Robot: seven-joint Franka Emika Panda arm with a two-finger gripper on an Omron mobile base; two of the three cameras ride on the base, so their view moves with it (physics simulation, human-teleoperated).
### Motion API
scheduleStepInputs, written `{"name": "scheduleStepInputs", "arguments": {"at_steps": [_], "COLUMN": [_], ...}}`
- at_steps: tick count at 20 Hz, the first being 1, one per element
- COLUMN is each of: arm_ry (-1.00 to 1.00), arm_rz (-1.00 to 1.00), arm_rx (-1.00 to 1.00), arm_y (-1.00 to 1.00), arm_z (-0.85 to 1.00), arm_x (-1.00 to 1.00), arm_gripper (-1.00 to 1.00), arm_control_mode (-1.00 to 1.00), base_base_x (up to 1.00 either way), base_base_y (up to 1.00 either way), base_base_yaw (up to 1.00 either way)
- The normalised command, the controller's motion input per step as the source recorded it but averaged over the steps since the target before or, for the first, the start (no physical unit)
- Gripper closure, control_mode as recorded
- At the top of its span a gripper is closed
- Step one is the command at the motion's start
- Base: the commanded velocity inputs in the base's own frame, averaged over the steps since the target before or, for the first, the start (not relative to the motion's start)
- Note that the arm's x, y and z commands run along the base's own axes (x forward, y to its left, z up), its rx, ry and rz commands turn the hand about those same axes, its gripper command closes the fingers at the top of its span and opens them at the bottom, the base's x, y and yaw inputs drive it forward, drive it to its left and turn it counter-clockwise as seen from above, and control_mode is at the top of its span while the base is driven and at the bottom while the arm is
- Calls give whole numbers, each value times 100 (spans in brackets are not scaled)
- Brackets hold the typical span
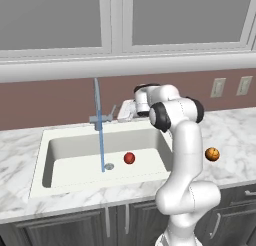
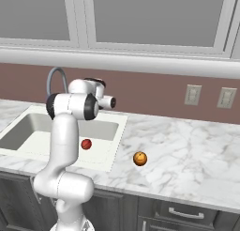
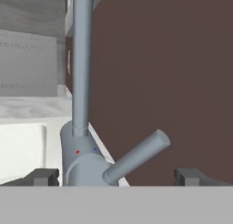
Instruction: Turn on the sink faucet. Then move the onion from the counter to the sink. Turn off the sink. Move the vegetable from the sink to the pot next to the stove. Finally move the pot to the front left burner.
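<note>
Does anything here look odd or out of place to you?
Mildly. A thin blue stream of water runs from the tall grey-blue gooseneck faucet into the cream-white sink, missing the small glossy red ball lying beside the round metal drain. An orange onion with dark stripes sits loose on the white marble counter.

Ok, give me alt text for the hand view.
Close up, the faucet rises as a grey column from its base, its lever slanting up to the right between the open gripper fingertips. A brown wall stands behind, with white counter and a corner of the sink at left.
</note>
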Motion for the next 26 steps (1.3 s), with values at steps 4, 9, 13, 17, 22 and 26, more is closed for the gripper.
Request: {"name": "scheduleStepInputs", "arguments": {"at_steps": [4, 9, 13, 17, 22, 26], "arm_ry": [0, 0, 0, 0, 0, 0], "arm_rz": [9, 15, 18, 17, 15, 8], "arm_rx": [1, 2, 2, 1, 2, 1], "arm_y": [24, 25, 29, 29, 33, 46], "arm_z": [0, 0, 0, 0, 1, 14], "arm_x": [3, 0, 0, 0, 0, 0], "arm_gripper": [-100, -100, -100, -100, -100, -100], "arm_control_mode": [-100, -100, -100, -100, -100, -100], "base_base_x": [0, 0, 0, 0, 0, 0], "base_base_y": [0, 0, 0, 0, 0, 0], "base_base_yaw": [0, 0, 0, 0, 0, 0]}}
